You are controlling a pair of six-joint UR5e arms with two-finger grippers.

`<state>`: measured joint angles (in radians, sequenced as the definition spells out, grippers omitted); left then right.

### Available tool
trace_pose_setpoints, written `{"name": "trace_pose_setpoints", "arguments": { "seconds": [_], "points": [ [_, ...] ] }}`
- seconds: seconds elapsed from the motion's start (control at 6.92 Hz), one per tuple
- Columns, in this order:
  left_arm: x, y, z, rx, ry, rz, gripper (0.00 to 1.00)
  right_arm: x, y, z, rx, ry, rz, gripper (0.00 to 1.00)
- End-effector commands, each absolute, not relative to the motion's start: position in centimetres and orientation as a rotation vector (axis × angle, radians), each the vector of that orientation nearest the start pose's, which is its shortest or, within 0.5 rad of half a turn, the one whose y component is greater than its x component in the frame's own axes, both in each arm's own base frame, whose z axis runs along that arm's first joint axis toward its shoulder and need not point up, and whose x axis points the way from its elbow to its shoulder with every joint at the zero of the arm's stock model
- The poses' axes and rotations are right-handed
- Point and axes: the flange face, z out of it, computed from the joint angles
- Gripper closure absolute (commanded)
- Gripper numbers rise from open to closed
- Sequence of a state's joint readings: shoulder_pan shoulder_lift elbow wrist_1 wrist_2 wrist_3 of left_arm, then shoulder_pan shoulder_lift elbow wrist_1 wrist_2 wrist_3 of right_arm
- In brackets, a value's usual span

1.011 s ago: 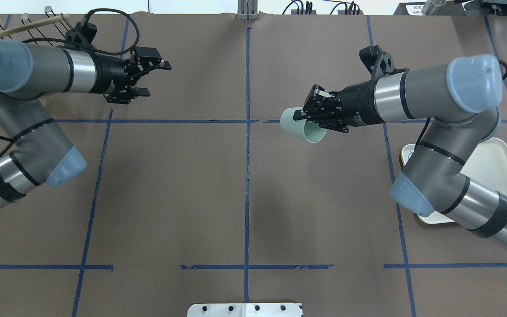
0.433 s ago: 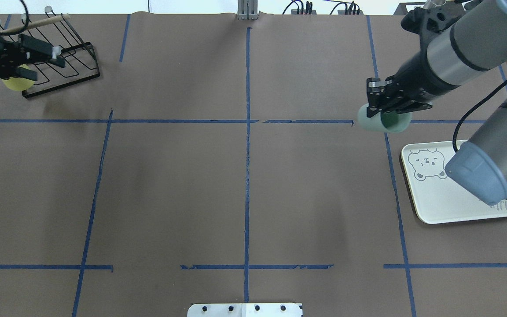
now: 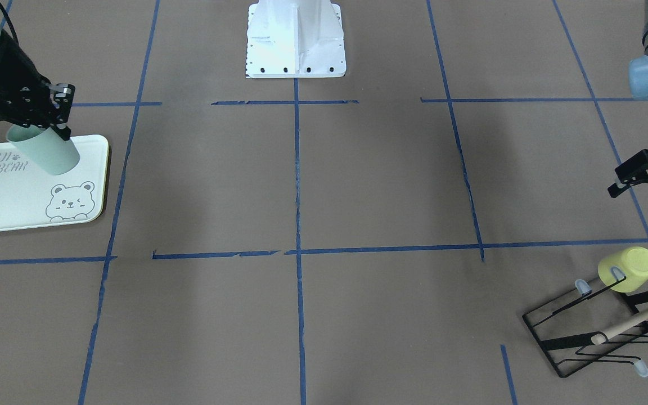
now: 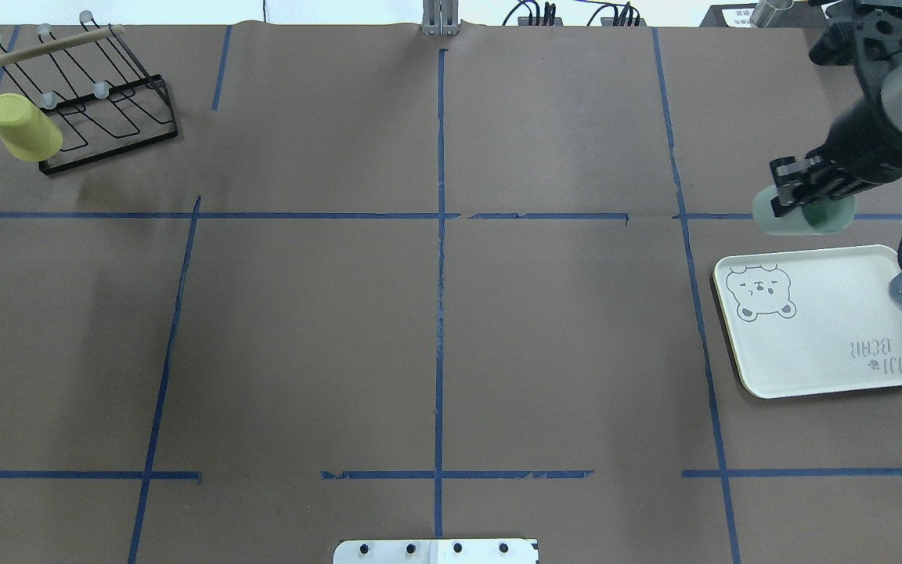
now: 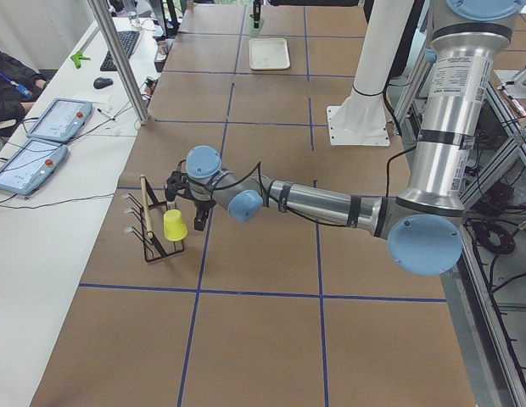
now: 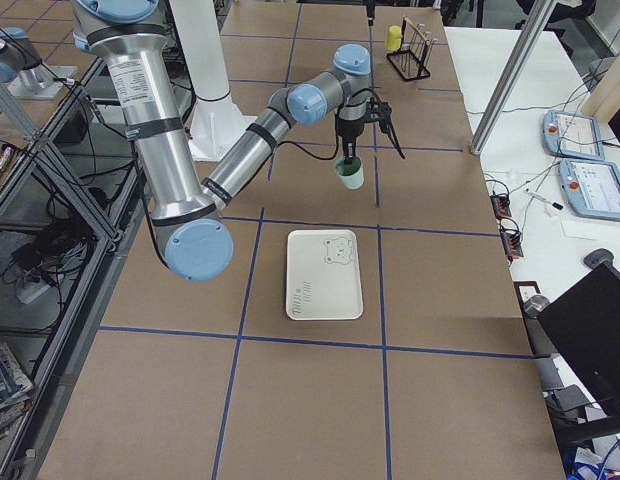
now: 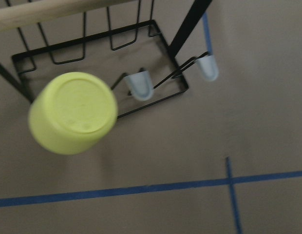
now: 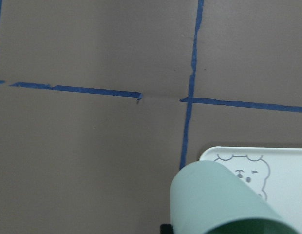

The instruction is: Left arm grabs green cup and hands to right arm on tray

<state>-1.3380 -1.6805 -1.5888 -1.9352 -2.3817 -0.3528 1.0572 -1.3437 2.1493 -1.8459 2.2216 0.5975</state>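
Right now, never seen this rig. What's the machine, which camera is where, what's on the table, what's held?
Two robot arms with two-finger grippers work at a taped table. One camera looks down from behind the robot, one faces it (sides mirrored), one stands at each table end, and one rides on each wrist. The right gripper holds the green cup tilted, beside the tray, not on it. The left gripper is open and empty near the wire rack, where a yellow-green cup hangs.

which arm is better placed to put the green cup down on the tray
Right. The right gripper is shut on the green cup beside the tray; the left gripper is open, empty, far off by the wire rack.
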Motion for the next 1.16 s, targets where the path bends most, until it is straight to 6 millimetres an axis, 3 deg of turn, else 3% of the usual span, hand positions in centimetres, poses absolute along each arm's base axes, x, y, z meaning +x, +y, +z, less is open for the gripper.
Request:
{"name": "trace_pose_setpoints", "arguments": {
  "seconds": [0.0,0.14,0.29,0.58,0.87,1.01],
  "points": [
    [-1.0,-54.8,58.3,0.169,0.795,0.171,0.0,-12.7,-45.8,37.4,0.108,-0.747,-0.187,1.0],
    [-1.9,-54.3,58.9,0.129,0.786,0.159,0.0,-10.9,-44.8,39.8,0.085,-0.746,-0.193,1.0],
    [-5.3,-50.4,62.8,0.106,0.781,0.13,0.0,-9.8,-43.3,42.0,0.085,-0.762,-0.188,0.99],
    [-6.0,-47.4,63.8,0.082,0.791,0.1,0.0,-8.6,-40.5,46.3,0.073,-0.768,-0.175,0.98],
    [-6.0,-47.1,63.4,0.09,0.792,0.102,0.0,-8.5,-39.9,48.0,0.035,-0.756,-0.157,0.98],
    [-6.0,-47.1,63.3,0.091,0.793,0.102,0.0,-9.8,-40.4,47.8,0.013,-0.758,-0.135,0.98]
  ]
}}
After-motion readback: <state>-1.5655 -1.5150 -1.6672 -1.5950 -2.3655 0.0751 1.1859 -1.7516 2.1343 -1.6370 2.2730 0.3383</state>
